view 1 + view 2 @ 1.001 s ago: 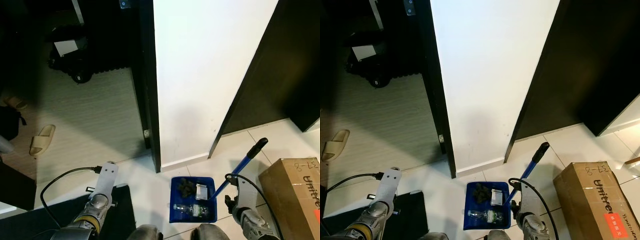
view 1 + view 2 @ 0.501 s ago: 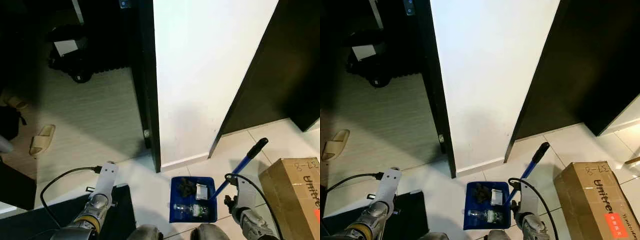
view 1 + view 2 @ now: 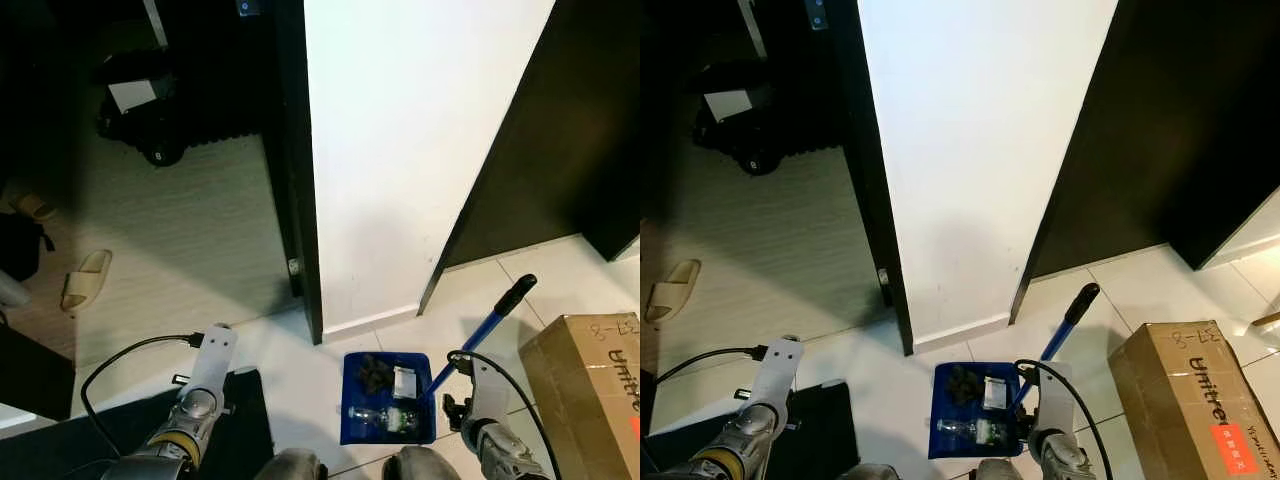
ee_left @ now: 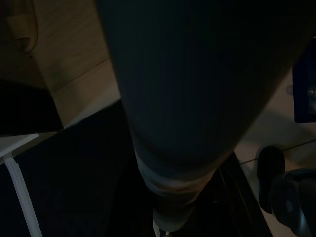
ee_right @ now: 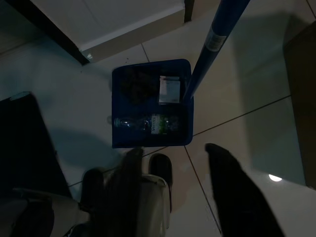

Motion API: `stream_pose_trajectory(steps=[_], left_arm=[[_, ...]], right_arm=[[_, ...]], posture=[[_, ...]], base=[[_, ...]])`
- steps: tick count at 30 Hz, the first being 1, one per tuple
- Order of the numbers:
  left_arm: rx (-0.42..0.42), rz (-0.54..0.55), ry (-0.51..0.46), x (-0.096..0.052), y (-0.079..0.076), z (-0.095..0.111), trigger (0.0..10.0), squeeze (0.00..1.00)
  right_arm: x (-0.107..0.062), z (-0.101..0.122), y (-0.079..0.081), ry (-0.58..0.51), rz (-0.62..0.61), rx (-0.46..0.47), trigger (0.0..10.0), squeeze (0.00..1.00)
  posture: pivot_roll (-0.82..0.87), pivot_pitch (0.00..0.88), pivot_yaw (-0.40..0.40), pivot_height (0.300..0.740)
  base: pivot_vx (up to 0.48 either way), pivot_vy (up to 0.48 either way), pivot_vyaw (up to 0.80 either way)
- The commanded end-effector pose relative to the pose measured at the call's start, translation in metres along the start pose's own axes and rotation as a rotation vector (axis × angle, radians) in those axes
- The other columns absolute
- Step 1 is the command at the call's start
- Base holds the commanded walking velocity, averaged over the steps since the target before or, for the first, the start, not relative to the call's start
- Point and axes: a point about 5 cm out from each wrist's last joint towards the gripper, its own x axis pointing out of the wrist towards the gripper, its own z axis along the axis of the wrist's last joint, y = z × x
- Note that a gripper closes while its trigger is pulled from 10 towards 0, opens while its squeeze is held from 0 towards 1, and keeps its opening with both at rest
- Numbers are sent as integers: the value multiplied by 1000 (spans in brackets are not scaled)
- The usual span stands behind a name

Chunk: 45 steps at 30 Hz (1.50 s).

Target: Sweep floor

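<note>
A blue dustpan (image 3: 387,397) sits on the white tiles at the foot of the wall, just in front of my feet. It holds a clear plastic bottle (image 3: 383,417), a dark clump (image 3: 373,373) and a white scrap (image 3: 403,381). Its long blue handle (image 3: 478,335) with a black grip slants up to the right. My right arm (image 3: 487,405) hangs beside the handle. In the right wrist view the right gripper (image 5: 180,190) is open above the tiles, apart from the dustpan (image 5: 150,103) and its handle (image 5: 217,34). My left arm (image 3: 205,370) hangs idle at the left.
A white wall end (image 3: 400,150) stands straight ahead between two dark doorways. A cardboard box (image 3: 590,370) sits at the right. A black mat (image 3: 245,415) lies by my left foot. A beige sandal (image 3: 85,280) and dark objects (image 3: 140,110) lie in the wood-floored room on the left.
My right arm has drifted slightly left, toward the dustpan handle. The dustpan and my left arm have stayed where they were.
</note>
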Motion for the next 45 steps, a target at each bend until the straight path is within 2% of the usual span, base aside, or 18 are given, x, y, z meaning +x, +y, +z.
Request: stream_pose_trajectory(steps=[1, 5, 7, 8, 9, 10, 12, 13, 24, 25, 26, 27, 38, 39, 42, 43, 44, 45], left_arm=[[35, 10, 25, 0, 6, -6, 10000, 0], [34, 9, 26, 0, 6, -6, 10000, 0], [34, 9, 27, 0, 6, -6, 10000, 0], [34, 9, 26, 0, 6, -6, 10000, 0], [33, 9, 26, 0, 6, -5, 10000, 0], [33, 8, 26, 0, 6, -5, 10000, 0], [33, 8, 25, 0, 6, -5, 10000, 0], [32, 7, 24, 0, 6, -4, 10000, 0], [30, 6, 23, 0, 4, -3, 10000, 0], [29, 6, 23, 0, 4, -2, 10000, 0], [29, 6, 23, 0, 4, -2, 10000, 0], [28, 6, 23, 0, 4, -2, 10000, 0], [25, 5, 22, 0, 3, -1, 10000, 0], [25, 5, 22, 0, 3, -1, 10000, 0], [25, 5, 22, 0, 3, -1, 10000, 0], [25, 5, 21, 0, 3, -1, 10000, 0], [25, 5, 21, 0, 3, -1, 10000, 0], [25, 5, 21, 0, 3, -1, 10000, 0]], right_arm=[[-1, -2, 1, 2, -7, 8, 0, 0], [0, -2, 1, 3, -17, -5, 0, 0], [0, -2, 1, 2, -19, -6, 1137, 0], [0, -1, 1, 1, -20, -6, 7961, 82], [0, -1, 1, 1, -20, -6, 7961, 82], [0, -1, 1, 1, -19, -5, 10000, 855], [0, -1, 1, 0, -19, -4, 10000, 855], [0, 0, 1, 0, -20, -3, 10000, 1000], [1, 2, 0, 2, -23, -12, 10000, 1000], [1, 2, 0, 2, -23, -12, 3569, 918], [1, 2, 0, 1, -26, -15, 0, 247], [1, 2, 0, 0, -29, -18, 0, 0], [1, 4, -1, -1, -34, -26, 0, 0], [1, 3, -3, 0, -35, -23, 4627, 0], [1, 2, -4, 1, -37, -21, 4627, 0], [0, 2, -5, 2, -36, -17, 10000, 522], [0, 2, -5, 2, -36, -17, 10000, 522], [0, 1, -6, 2, -33, -11, 10000, 788]], posture=[[61, 0, 24, 740], [61, 0, 23, 740], [60, 0, 23, 740], [60, 0, 22, 740], [60, 0, 22, 740], [60, 0, 22, 740], [60, 0, 22, 740], [60, 0, 20, 740], [61, 0, 17, 740], [61, 0, 17, 740], [62, 0, 16, 740], [62, 0, 15, 740], [61, 0, 14, 740], [60, 0, 14, 740], [60, 0, 14, 740], [59, 0, 14, 740], [59, 0, 14, 740], [59, 0, 12, 740]], base=[[0, 0, 0], [0, 0, 0], [0, 0, 0], [0, 0, 0], [0, 0, 0], [0, 0, 0], [0, 0, 0], [0, 0, 0], [0, 0, 0], [0, 0, 0], [0, 0, 0], [0, 0, 0], [0, 0, 0], [0, 0, 0], [0, 0, 0], [0, 0, 0], [0, 0, 0], [0, 0, 0]])
